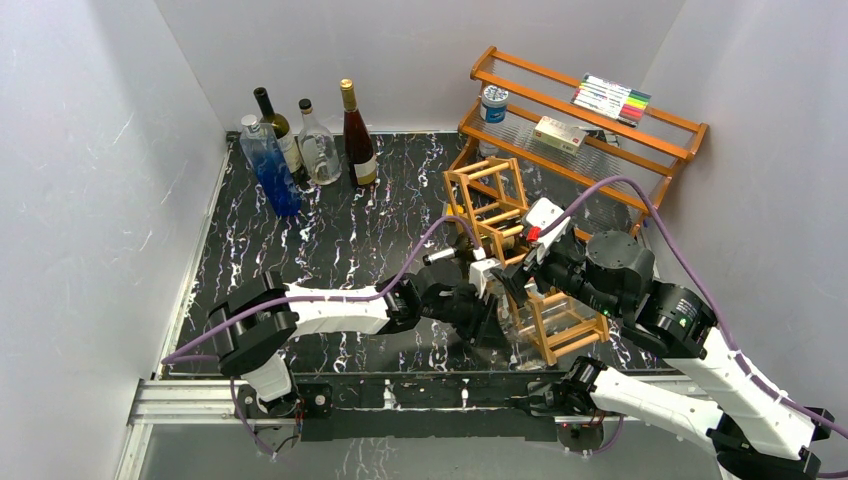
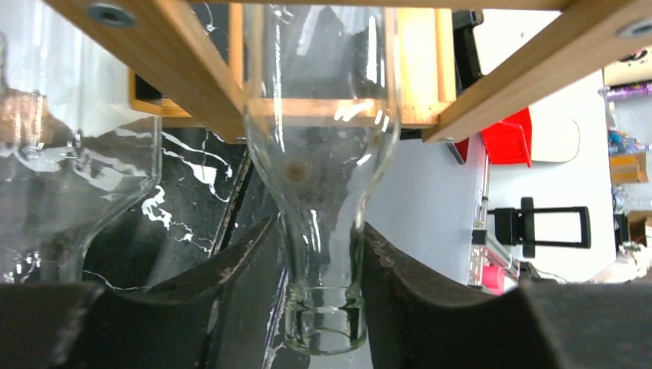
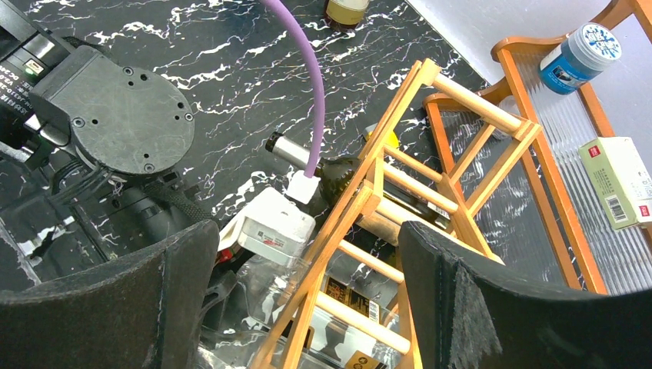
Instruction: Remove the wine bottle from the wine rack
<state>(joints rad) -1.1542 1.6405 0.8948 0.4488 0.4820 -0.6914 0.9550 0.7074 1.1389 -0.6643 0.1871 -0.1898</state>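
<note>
The wine rack is an orange-brown lattice lying along the right of the dark marble table. A clear glass wine bottle lies in its near cell with the neck sticking out toward the left arm. My left gripper is shut on that neck, both fingers pressed against the glass just behind the lip. My right gripper hangs open over the rack, its fingers clear of the rails and of any bottle. A dark bottle with a silver-capped neck lies in the rack's middle cells.
Several bottles stand at the back left: a blue one, a dark green one, a clear one and a dark red one. A two-tier wooden shelf holds a can, a box and markers behind the rack. Another clear glass body lies beside the held bottle.
</note>
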